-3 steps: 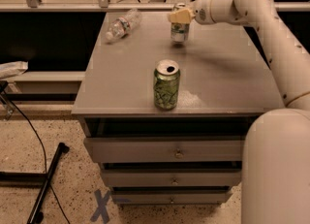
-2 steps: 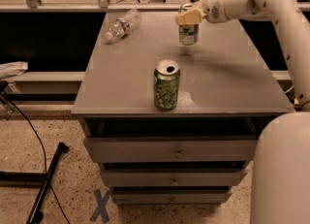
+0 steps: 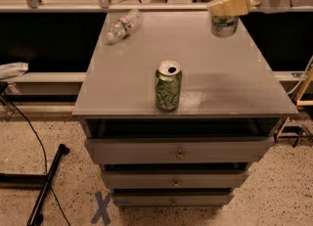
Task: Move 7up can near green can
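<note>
The 7up can (image 3: 224, 23), pale silver-white with green lettering and a silver top, hangs above the far right part of the grey tabletop (image 3: 146, 58). My gripper (image 3: 229, 4) is shut on the 7up can near its top, with a tan finger (image 3: 230, 6) across its front; the white arm comes in from the upper right. The green can (image 3: 168, 86), mottled green with an open silver top, stands upright near the table's front middle, well in front and left of the held can.
A clear plastic bottle (image 3: 124, 25) lies on its side at the table's far left. Drawers (image 3: 179, 150) sit below the tabletop. A black stand leg and cable (image 3: 46, 183) lie on the floor at left.
The gripper has lifted the 7up can off the table and carried it upward and slightly right. The green can and bottle have not moved.
</note>
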`<state>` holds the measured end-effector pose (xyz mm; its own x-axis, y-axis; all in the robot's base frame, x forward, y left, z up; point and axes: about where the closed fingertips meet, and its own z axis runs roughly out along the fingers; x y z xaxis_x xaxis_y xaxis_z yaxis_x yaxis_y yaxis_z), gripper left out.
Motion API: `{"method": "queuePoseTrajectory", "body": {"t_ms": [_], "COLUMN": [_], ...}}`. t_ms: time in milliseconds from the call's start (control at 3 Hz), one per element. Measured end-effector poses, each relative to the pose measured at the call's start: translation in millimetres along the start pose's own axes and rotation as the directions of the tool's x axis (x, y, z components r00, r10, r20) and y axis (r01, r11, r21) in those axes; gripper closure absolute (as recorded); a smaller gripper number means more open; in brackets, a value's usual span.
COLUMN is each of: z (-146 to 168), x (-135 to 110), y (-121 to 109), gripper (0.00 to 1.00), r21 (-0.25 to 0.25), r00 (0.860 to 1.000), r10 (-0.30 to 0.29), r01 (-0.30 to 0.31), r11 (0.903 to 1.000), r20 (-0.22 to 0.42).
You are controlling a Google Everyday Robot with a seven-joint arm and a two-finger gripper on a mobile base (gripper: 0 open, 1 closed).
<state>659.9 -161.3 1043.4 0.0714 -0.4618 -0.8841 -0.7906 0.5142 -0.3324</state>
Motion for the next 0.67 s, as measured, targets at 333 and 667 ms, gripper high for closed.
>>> {"method": "queuePoseTrajectory", "body": {"t_ms": [333, 667], "z": [-17.6, -21.1], "x": [35.5, 35.3], "y": [18.4, 24.7], "gripper": [1.00, 1.00], "r21": [-0.004, -0.030], "r00": [0.999, 0.997], "r10": [0.040, 0.081], "r01": [-0.040, -0.080], "r11": [0.9992, 0.9963], "r20": [-0.032, 0.021]}}
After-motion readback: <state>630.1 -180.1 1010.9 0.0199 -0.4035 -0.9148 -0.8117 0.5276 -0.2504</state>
